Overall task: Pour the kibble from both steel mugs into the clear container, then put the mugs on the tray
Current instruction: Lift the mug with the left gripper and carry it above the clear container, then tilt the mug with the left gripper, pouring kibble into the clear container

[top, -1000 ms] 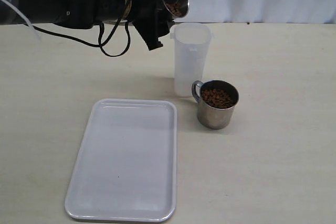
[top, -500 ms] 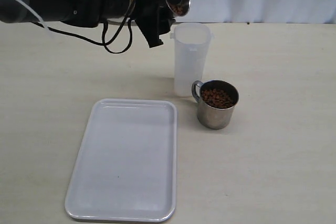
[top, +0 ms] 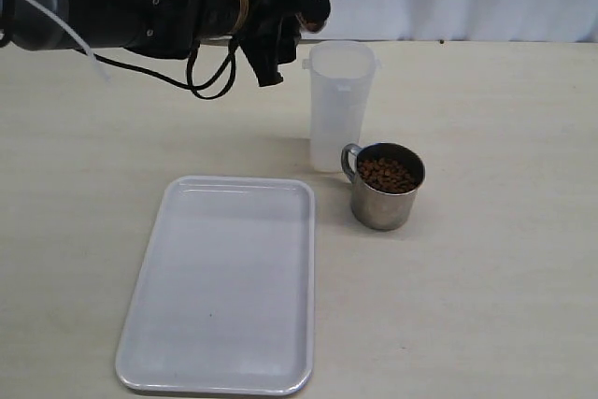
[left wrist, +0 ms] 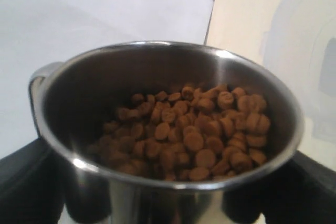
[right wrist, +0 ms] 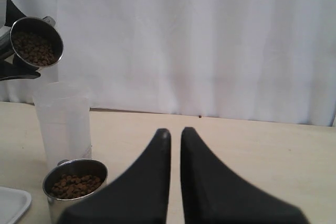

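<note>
Steel cylindrical mug [left wrist: 210, 64] of brown kibble [left wrist: 194, 135], clamped in left gripper [top: 297, 21]: centre its lip over the translucent plastic tumbler [top: 338, 109], tip slowly; right gripper [right wrist: 170, 135] closed

We see a pale beige table [top: 486, 277] carrying three items. The white tray [top: 224, 282] lies flat at the near left. The clear container [top: 338, 109] stands upright just behind the tray's far right corner. One steel mug [top: 383, 201] stands upright just beside the container, at its near right, handle toward the container
</note>
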`<state>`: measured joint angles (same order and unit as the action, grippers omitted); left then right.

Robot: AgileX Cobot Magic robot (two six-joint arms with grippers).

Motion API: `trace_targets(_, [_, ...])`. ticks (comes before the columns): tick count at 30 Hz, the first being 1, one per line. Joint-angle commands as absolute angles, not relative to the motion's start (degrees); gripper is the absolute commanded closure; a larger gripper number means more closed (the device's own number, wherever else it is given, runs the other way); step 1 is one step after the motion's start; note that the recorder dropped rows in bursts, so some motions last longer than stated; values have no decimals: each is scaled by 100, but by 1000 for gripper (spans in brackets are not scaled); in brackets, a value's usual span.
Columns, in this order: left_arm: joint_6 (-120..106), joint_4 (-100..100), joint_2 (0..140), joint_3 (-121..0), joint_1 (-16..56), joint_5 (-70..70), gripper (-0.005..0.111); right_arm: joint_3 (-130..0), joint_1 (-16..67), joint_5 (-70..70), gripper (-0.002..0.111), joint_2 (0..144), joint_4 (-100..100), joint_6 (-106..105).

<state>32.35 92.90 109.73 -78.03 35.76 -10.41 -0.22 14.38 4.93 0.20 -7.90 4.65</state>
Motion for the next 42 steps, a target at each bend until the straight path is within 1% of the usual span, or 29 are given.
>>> trace_targets(1, [2973, 9256, 10923, -7884, 3735, -1173, 107, 0, 1416, 459, 103, 0, -769, 512])
trace_targets(13, [2789, 9533, 10923, -7911, 3858, -1450, 107, 0, 1416, 459, 103, 0, -769, 512])
trace_targets(42, [2405, 9682, 11153, -8076, 3870, -1678, 107, 0, 1416, 459, 103, 0, -769, 512])
